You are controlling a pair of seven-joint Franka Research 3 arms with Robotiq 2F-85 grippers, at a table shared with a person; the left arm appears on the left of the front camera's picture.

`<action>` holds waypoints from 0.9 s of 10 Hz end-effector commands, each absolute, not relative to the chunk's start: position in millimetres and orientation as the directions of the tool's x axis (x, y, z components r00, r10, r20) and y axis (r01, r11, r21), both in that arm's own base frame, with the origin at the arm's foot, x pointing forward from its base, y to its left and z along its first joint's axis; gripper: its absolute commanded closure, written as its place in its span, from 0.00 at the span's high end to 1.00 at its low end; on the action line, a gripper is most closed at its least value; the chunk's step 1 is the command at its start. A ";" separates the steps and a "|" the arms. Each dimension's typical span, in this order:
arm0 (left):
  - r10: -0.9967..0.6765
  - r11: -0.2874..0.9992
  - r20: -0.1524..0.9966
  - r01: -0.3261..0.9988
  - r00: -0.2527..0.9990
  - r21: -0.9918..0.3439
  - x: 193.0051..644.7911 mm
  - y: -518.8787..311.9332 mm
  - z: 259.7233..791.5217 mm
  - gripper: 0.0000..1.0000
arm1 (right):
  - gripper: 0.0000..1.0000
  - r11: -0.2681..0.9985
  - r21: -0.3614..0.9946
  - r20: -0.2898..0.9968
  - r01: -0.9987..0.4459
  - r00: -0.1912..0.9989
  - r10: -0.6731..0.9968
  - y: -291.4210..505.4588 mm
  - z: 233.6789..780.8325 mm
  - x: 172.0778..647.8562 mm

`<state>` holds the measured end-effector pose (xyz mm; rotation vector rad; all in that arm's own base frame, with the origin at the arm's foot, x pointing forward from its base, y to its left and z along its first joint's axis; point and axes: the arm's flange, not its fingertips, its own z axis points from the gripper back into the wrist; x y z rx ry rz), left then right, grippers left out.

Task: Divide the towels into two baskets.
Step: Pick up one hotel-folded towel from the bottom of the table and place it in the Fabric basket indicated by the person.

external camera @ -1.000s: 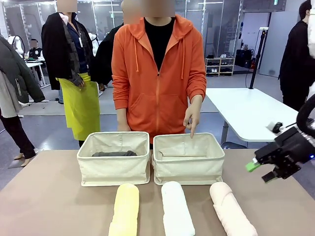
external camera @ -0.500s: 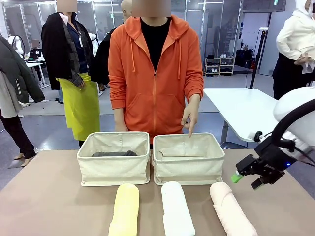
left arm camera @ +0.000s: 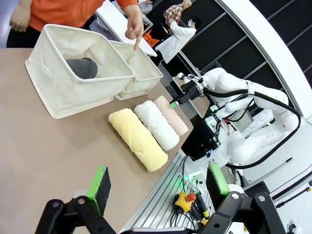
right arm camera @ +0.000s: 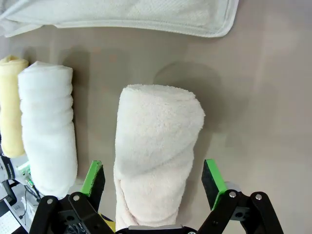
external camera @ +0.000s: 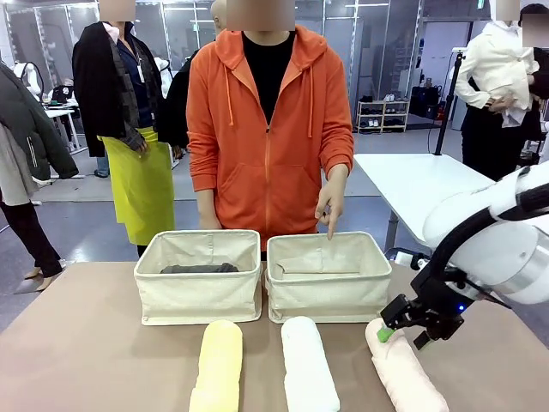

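Right claw (external camera: 401, 336): moved in from counter (external camera: 86, 343) edge, now spread wide over pink towel (right arm camera: 156, 146); an end-heavy pinch could unroll it.

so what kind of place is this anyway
Likely a robotics lab or test hall: a white robot arm at a brown table, an emergency stop button below its edge, onlookers standing behind.

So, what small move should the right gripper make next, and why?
Probably lower and close on the pink towel: the right gripper is open above it, one finger on each side. The person's hand points into the right basket.
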<state>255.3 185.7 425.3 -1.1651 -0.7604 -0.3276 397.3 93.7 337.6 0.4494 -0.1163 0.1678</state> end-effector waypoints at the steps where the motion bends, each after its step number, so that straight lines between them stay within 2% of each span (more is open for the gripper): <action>1: 0.162 0.372 0.699 0.613 0.696 -0.697 254.7 187.8 428.8 1.00 | 1.00 0.906 0.392 0.121 -0.159 0.985 0.121 101.0 316.1 348.0; 4: 0.162 0.372 0.699 0.613 0.696 -0.697 254.7 187.8 428.8 1.00 | 1.00 0.901 0.385 0.103 -0.199 0.980 0.172 110.2 308.9 340.1; 5: 0.162 0.372 0.699 0.613 0.696 -0.697 254.7 187.8 428.8 1.00 | 0.84 0.904 0.374 0.105 -0.209 0.977 0.183 110.3 308.9 339.5; 6: 0.162 0.372 0.699 0.613 0.696 -0.697 254.7 187.8 428.8 1.00 | 0.80 0.907 0.362 0.108 -0.216 0.976 0.189 110.4 308.5 339.1; 7: 0.162 0.372 0.699 0.613 0.696 -0.697 254.7 187.8 428.8 1.00 | 0.64 0.907 0.362 0.105 -0.216 0.976 0.191 110.7 307.9 338.4; 8: 0.162 0.372 0.699 0.613 0.696 -0.697 254.7 187.8 428.8 1.00 | 0.60 0.908 0.359 0.098 -0.215 0.976 0.192 110.5 306.8 338.1; 9: 0.162 0.372 0.699 0.613 0.696 -0.697 254.7 187.8 428.8 1.00 | 0.44 0.908 0.358 0.098 -0.217 0.976 0.194 110.3 306.6 337.9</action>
